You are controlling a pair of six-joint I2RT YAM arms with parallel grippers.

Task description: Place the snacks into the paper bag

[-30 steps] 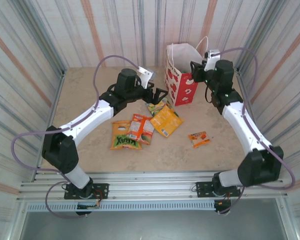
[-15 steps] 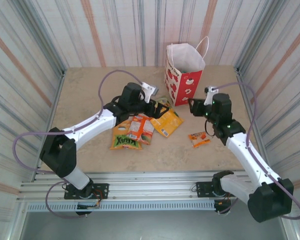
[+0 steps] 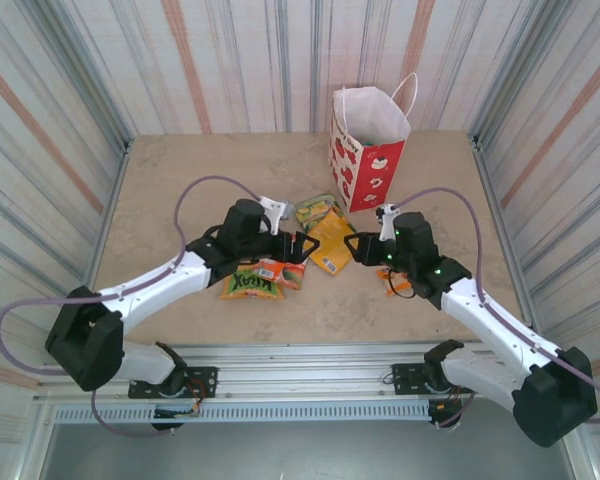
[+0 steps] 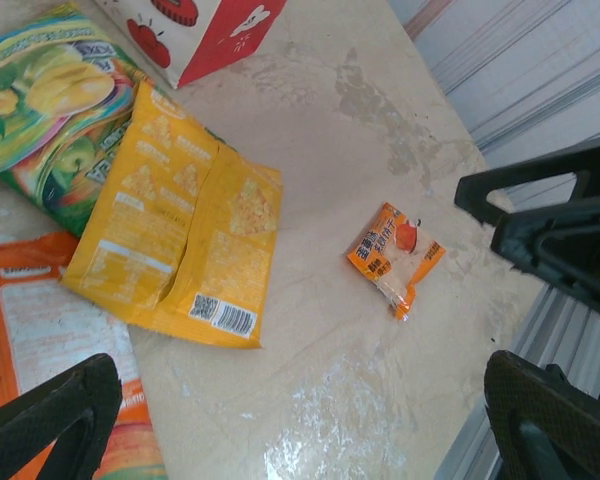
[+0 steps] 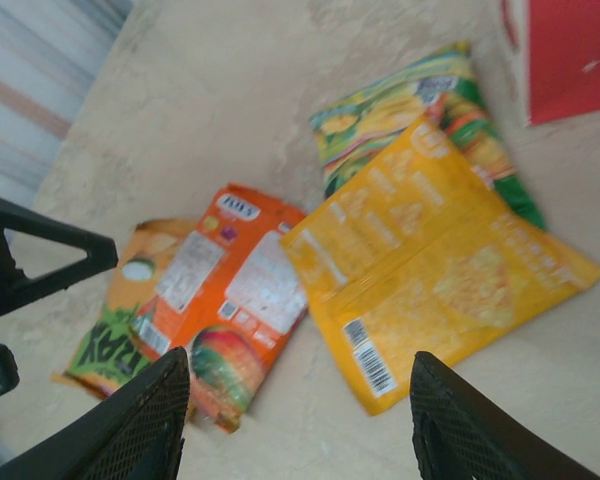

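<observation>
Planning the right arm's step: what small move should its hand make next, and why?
Probably move the open right hand left and nearer, past the yellow packet, towards the orange-red packet. That packet lies partly over another packet, to the left in the wrist view; the hand holds nothing, and the paper bag stands beyond.

The site is judged to be a robotics test cell or laboratory enclosure rather than a home or shop. A beige stone-patterned tabletop (image 3: 180, 170) is seen closed in on three sides by corrugated panel walls (image 3: 50, 100) striped in grey and rust. At its near edge runs a slotted aluminium rail (image 3: 300, 378), to which the left arm (image 3: 170, 280) and right arm (image 3: 480, 305) are bolted, with purple cables (image 3: 205, 180) looped loosely above them. The snacks (image 3: 330, 240) and the paper bag (image 3: 368, 150) are found set out on the bare surface.
</observation>
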